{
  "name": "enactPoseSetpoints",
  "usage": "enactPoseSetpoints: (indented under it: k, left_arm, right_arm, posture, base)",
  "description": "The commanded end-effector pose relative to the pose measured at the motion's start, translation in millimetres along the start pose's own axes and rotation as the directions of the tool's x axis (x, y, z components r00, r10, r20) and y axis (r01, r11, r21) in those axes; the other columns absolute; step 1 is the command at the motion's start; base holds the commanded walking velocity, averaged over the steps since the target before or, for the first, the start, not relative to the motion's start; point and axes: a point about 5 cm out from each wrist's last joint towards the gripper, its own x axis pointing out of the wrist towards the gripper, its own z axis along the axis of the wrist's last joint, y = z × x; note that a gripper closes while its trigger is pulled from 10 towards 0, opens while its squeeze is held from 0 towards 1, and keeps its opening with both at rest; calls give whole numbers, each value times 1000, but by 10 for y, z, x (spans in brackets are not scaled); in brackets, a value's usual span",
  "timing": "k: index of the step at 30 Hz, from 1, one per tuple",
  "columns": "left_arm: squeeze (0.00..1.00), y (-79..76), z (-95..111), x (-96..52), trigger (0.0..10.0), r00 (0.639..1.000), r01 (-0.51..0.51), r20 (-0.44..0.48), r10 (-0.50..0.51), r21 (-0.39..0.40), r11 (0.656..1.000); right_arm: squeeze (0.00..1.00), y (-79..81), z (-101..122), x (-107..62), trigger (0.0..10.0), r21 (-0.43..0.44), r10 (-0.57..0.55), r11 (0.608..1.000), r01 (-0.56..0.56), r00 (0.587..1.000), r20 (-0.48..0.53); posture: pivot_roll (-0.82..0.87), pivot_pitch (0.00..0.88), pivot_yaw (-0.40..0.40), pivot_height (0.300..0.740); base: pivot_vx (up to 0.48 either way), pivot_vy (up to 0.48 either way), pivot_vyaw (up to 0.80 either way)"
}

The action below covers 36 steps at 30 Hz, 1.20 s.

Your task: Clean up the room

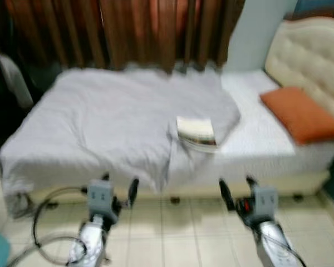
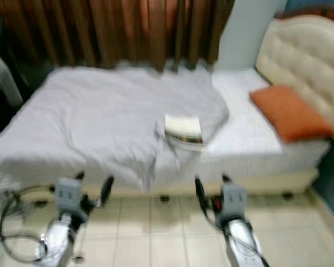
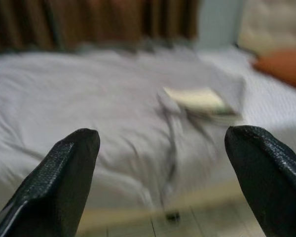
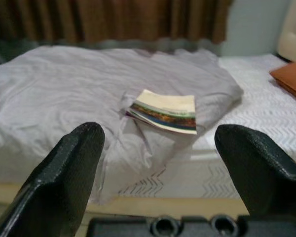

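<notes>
Book [image 4: 164, 111] rests on the rumpled grey blanket [image 1: 111, 119] of the bed [image 1: 267, 142], well ahead of my left pincer [image 1: 119, 186] and right pincer [image 1: 236, 188], both spread empty. Blurred views could probably make me misjudge reach and snag blanket.

You have a bed [image 1: 256, 139] with a white, chevron-textured mattress cover as your reference. Behind its far side hangs a brown pleated curtain [image 1: 128, 33], with a pale blue strip of wall [image 1: 256, 33] beside it toward the head end. A cream tufted headboard [image 1: 312, 50] stands at the head of the bed, and an orange pillow [image 1: 301, 114] lies on the mattress just before it. In front of the bed, note the pale tiled floor [image 1: 178, 233]; a dark cable [image 1: 34, 222] loops from your left arm above it.
</notes>
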Motion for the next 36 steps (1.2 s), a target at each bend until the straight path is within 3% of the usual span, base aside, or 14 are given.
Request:
enactPoseSetpoints:
  k: [1, 3, 11, 19, 24, 32, 36]
  left_arm:
    - [0, 51, 27, 52, 10000, 1000, -9, -4, 10, 20, 1000]
    - [0, 62, 49, 112, 10000, 1000, -18, 1, 18, 18, 1000]
    - [0, 42, 8, 130, 10000, 1000, -2, -16, 2, 31, 1000]
    - [0, 54, 32, 198, 10000, 1000, 7, -7, -7, 42, 999]
    - [0, 5, 21, 212, 10000, 1000, 16, -8, -16, 35, 999]
    - [0, 2, -61, 182, 10000, 998, -38, -46, 41, 73, 997]
    - [0, 28, -70, 185, 10000, 996, -71, -46, 72, 19, 997]
  right_arm:
    - [0, 4, 33, 42, 10000, -7, -1, 1000, 1, 1000, 7]
    - [0, 19, 45, 70, 10000, -12, 8, 1000, -8, 1000, 7]
    - [0, 23, 41, 101, 10000, -16, 14, 1000, -14, 1000, 2]
    - [0, 15, 10, 124, 10000, -11, 4, 1000, -5, 1000, -23]
    - [0, 7, 3, 126, 10000, -22, 7, 1000, -7, 1000, -26]
    - [0, 9, 4, 129, 10000, -24, 12, 1000, -13, 1000, -29]
    - [0, 14, -2, 129, 10000, -21, 21, 1000, -22, 999, -37]
  posture:
    - [3, 0, -32, 740]
    - [-5, 0, -30, 740]
    - [-16, 0, -19, 740]
    - [-21, 0, -15, 740]
    - [-29, 0, -11, 740]
    - [-31, 0, -11, 740]
    - [-30, 0, -13, 740]
  base:
    - [412, 240, 0]
    - [412, 244, 0]
    - [414, 242, 0]
    - [414, 242, -800]
    - [450, 0, -790]
    - [344, 0, 0]
    - [158, -178, 0]
